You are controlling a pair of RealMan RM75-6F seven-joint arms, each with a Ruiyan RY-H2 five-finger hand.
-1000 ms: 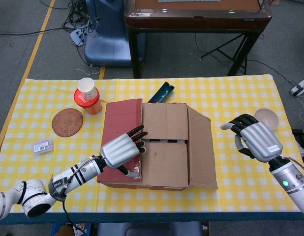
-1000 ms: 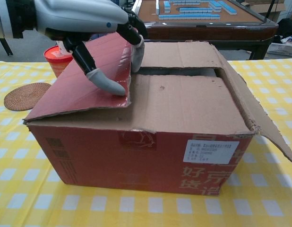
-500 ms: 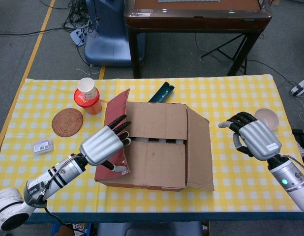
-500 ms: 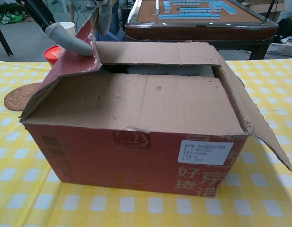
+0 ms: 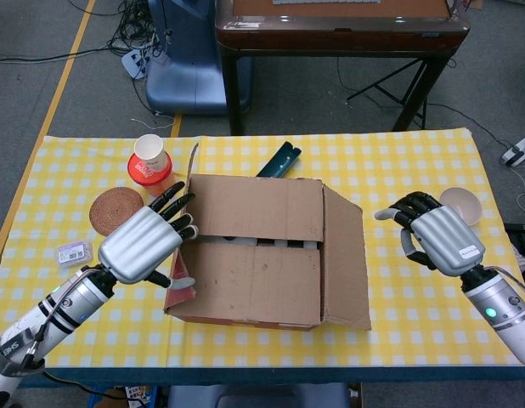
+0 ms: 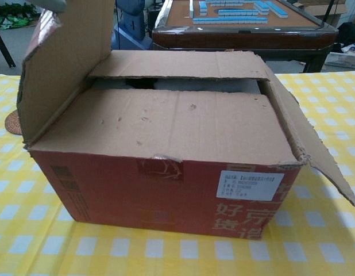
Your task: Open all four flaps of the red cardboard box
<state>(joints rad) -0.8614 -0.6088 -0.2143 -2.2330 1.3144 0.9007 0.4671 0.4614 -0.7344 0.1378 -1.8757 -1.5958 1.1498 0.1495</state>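
Note:
The red cardboard box (image 5: 254, 319) (image 6: 166, 195) stands mid-table. Its left flap (image 5: 188, 183) (image 6: 62, 63) is lifted almost upright, brown inside toward the box. My left hand (image 5: 148, 242) is beside it and pinches its edge, thumb by the flap's near corner; one fingertip (image 6: 53, 4) shows at that flap's top. The right flap (image 5: 343, 255) (image 6: 307, 132) hangs out and down. The back flap (image 5: 258, 208) (image 6: 183, 64) and front flap (image 5: 254, 280) (image 6: 166, 123) lie flat over the box. My right hand (image 5: 441, 238) hovers right of the box, holding nothing, fingers loosely bent.
A red cup with a white cup in it (image 5: 150, 166) and a woven coaster (image 5: 116, 211) sit left of the box, a small packet (image 5: 76, 252) nearer the left edge. A dark green object (image 5: 278, 159) lies behind the box. A pale dish (image 5: 460, 204) sits behind my right hand.
My left hand has swung the left flap up and outward, from lying over the box to almost upright. The right hand has barely moved.

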